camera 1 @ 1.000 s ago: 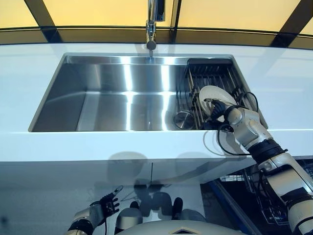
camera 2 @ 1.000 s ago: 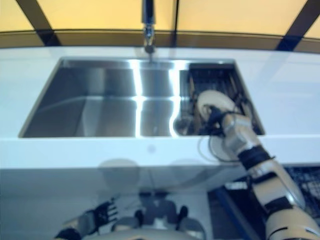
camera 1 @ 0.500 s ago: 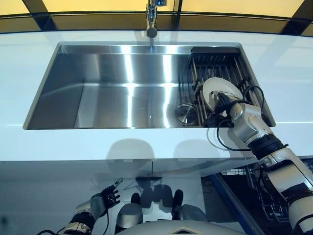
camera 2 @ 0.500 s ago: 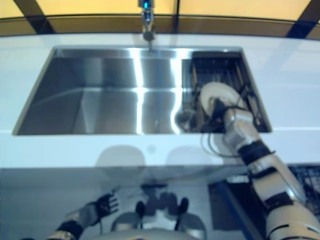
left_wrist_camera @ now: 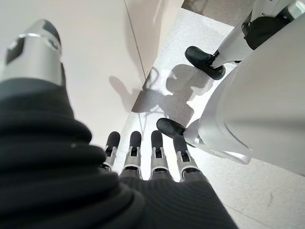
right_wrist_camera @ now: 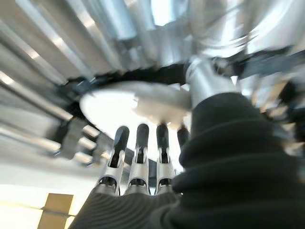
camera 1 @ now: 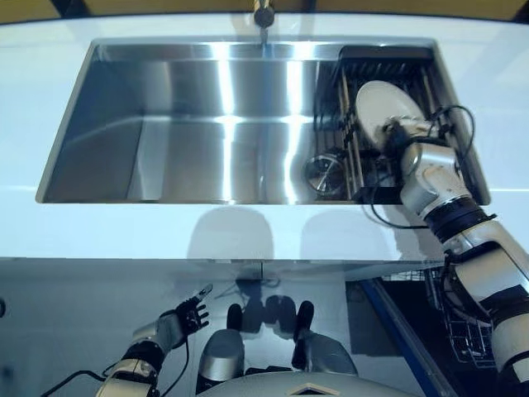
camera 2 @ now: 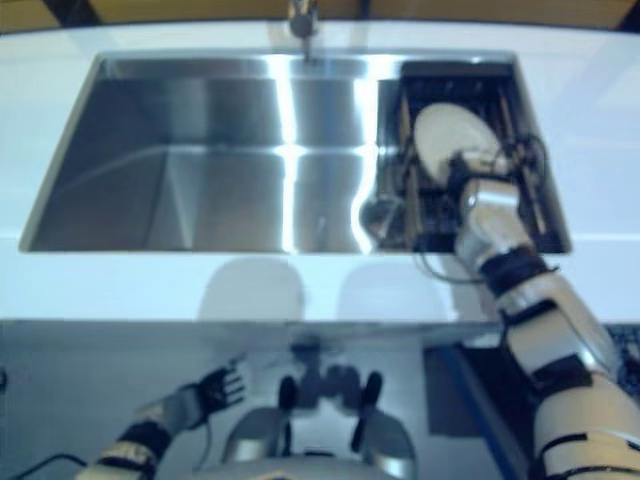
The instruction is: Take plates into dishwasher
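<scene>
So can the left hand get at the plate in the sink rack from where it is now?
Probably not. The left hand hangs open below the counter edge, while the plate stands in the rack at the sink's far right, where the right hand already is.

Sink (camera 1: 207, 124): brushed stainless steel, glossy, bright streaky reflections on walls and floor. Counter (camera 1: 248, 231): smooth white, semi-gloss, soft shadows on it. Rack (camera 1: 364, 99) in the sink's right end: shiny metal rods, black plastic parts. Plate (camera 1: 388, 112): white, smooth, glazed-looking, prob. ceramic. Round strainer (camera 1: 325, 174): polished metal. Tap (camera 1: 264, 15): shiny metal. Right hand (camera 1: 397, 132): silver metallic fingers w/ dark tips, matt black ribbed cover. Left hand (left_wrist_camera: 152, 157): same finish. Floor (left_wrist_camera: 95, 62): pale, smooth, matt.
</scene>
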Controlling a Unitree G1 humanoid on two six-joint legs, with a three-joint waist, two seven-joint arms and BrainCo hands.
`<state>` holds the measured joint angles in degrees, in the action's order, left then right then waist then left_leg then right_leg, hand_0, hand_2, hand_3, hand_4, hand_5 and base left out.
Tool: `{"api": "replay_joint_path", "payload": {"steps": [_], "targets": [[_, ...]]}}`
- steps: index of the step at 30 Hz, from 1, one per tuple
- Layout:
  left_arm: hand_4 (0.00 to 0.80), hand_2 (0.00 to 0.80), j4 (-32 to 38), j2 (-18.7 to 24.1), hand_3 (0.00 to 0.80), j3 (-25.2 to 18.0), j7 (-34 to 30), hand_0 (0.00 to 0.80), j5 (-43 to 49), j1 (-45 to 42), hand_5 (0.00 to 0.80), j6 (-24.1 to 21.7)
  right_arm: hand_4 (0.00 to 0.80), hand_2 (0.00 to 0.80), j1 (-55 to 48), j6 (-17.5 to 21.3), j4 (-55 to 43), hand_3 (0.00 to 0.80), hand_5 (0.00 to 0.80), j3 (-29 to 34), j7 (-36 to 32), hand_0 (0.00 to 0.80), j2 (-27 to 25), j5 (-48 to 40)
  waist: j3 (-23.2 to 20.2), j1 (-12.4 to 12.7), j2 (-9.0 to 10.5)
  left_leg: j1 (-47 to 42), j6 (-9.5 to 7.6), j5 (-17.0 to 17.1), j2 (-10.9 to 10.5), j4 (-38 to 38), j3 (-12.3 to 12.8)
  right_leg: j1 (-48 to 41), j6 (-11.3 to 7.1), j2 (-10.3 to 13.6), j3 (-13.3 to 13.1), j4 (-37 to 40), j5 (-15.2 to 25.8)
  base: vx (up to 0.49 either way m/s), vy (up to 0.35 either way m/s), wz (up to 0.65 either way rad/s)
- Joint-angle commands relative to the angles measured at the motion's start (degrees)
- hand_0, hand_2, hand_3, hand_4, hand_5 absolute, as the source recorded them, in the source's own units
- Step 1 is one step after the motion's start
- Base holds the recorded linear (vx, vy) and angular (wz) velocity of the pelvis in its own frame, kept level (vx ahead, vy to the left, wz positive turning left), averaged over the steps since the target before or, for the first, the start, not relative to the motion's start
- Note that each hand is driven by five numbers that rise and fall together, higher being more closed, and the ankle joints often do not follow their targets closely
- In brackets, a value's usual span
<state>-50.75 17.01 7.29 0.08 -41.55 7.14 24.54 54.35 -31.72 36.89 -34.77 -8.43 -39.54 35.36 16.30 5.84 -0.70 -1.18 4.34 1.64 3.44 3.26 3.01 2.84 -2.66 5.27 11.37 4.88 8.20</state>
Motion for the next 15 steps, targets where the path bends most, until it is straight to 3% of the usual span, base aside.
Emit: {"api": "replay_joint_path", "payload": {"steps": [1, 9, 15], "targets": [[0.000, 0.000, 0.40, 2.03, 0.000, 3.82, 0.02, 0.000, -1.84, 2.63, 0.000, 0.17, 0.800, 0.800, 6.97, -2.42, 2.87, 0.800, 0.800, -5.07, 4.80, 0.800, -5.40, 2.69, -0.23, 0.36, 1.03, 4.24, -2.45, 0.31, -1.21, -1.06, 1.45, -1.39, -4.14, 1.24, -2.51, -2.06, -3.93, -0.010, 0.035, -0.01], [0.000, 0.000, 0.79, 2.23, 0.000, 3.47, -0.27, 0.000, -1.49, 1.71, 0.000, 0.45, 0.800, 0.800, 6.33, -2.22, 2.65, 0.800, 0.800, -3.23, 10.67, 0.800, -8.72, 0.44, -1.59, -0.37, 1.17, 3.19, -2.50, -0.12, -1.55, -0.47, 1.51, -1.74, -4.19, 1.33, -2.58, -1.97, -4.21, 0.003, 0.020, 0.01], [0.000, 0.000, 1.03, 2.43, 0.000, 2.64, -1.04, 0.000, -0.09, -0.23, 0.000, 0.47, 0.800, 0.800, 3.31, 1.50, 0.52, 0.800, 0.800, 0.21, 14.58, 0.800, -12.41, -2.94, -3.81, -1.30, 1.76, 1.10, -2.52, -0.80, -1.74, -0.03, 1.71, -3.07, -4.39, 1.31, -2.83, -1.78, -4.51, 0.048, 0.017, -0.01]]}}
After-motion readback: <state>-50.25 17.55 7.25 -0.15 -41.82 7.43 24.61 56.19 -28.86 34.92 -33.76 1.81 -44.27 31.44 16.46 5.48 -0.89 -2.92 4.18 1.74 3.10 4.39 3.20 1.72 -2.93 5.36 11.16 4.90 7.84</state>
